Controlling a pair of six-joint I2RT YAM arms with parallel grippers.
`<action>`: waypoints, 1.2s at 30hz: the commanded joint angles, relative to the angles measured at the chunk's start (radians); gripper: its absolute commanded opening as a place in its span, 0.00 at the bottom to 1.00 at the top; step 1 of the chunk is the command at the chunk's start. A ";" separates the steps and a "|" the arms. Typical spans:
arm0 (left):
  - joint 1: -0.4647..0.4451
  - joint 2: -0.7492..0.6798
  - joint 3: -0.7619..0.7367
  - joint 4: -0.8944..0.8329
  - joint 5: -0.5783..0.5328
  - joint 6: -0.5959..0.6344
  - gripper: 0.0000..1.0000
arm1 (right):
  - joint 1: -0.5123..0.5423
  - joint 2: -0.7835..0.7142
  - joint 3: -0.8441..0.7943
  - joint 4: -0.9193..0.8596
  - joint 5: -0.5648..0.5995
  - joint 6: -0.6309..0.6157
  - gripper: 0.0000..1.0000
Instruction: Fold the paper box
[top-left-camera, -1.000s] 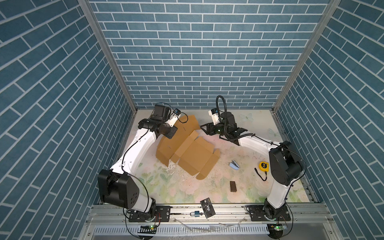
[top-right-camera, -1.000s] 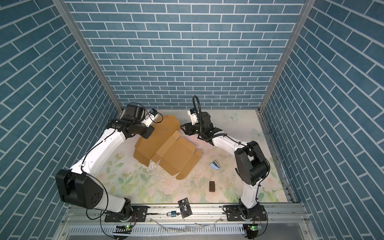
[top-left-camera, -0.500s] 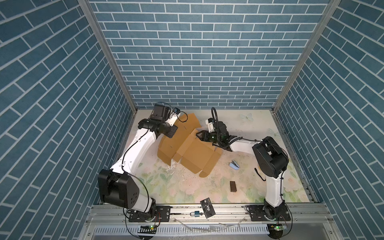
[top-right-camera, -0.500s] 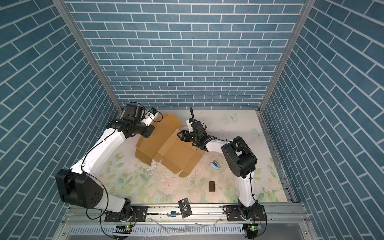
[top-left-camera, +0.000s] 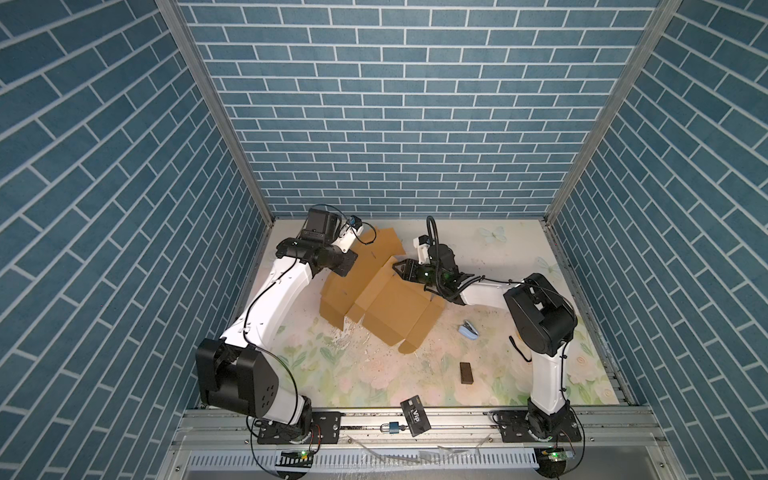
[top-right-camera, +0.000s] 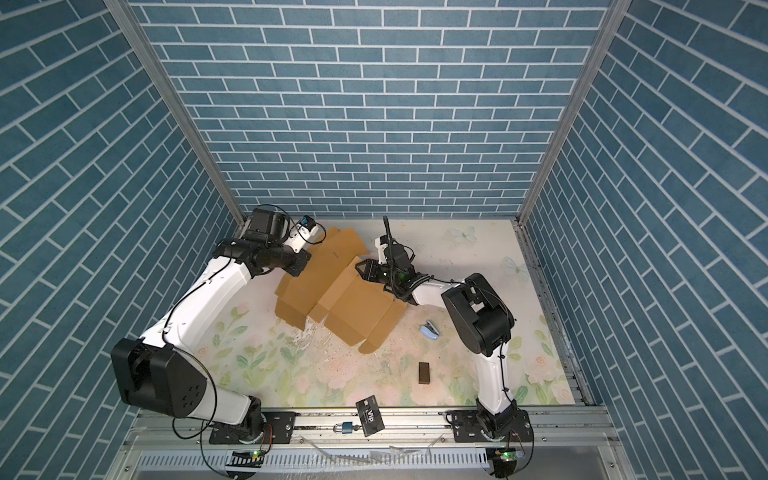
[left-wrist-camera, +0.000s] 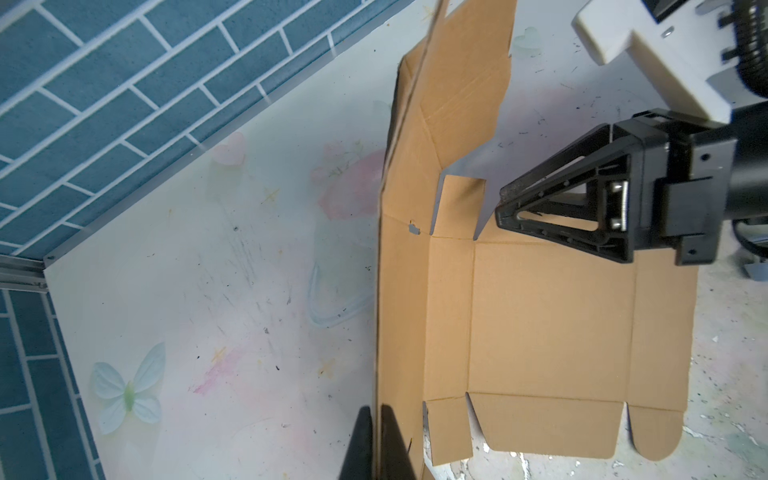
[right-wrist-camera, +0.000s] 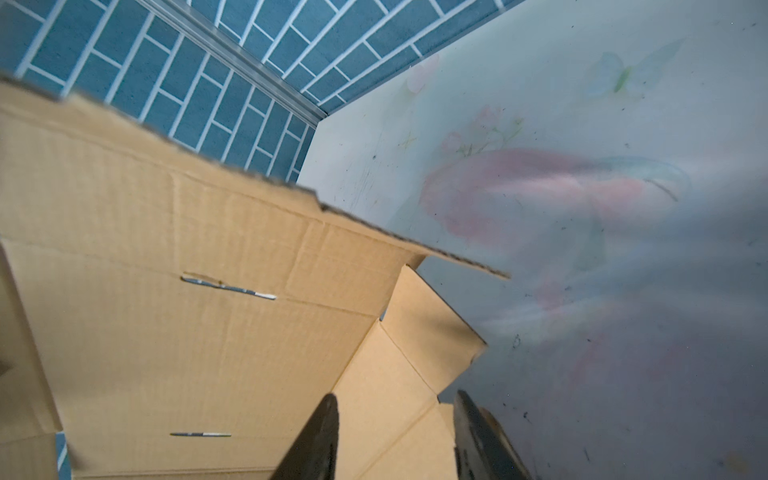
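L gripper (left-wrist-camera: 376, 412) is pressed tight on the paper box (top-left-camera: 390, 303), pinching the edge of a rear panel that's lifted near upright. R gripper (right-wrist-camera: 395, 395) has its jaws spread, straddling a small corner flap; can't tell if either finger touches it. In both top views the R gripper sits at the box's far-right corner.

The box lies in the back-left part of the desk (top-left-camera: 365, 374), base panel flat, front flaps spread toward the desk's centre. A light-blue item (top-left-camera: 468, 330) sits near the box's right corner. A dark brown block (top-left-camera: 467, 372) is closer to the front edge, well apart. Black VIP card (top-left-camera: 415, 415) and padlock (top-left-camera: 394, 427) are on the front rail (top-left-camera: 457, 419).
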 joint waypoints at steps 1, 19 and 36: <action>0.010 -0.021 -0.012 -0.001 0.049 0.007 0.00 | -0.013 0.022 -0.006 0.096 0.033 0.029 0.47; 0.028 -0.016 -0.016 0.005 0.061 -0.008 0.00 | -0.072 0.107 0.065 0.129 -0.101 -0.025 0.49; 0.029 0.004 0.004 0.004 0.056 -0.031 0.00 | -0.044 0.082 0.072 0.109 -0.189 -0.014 0.35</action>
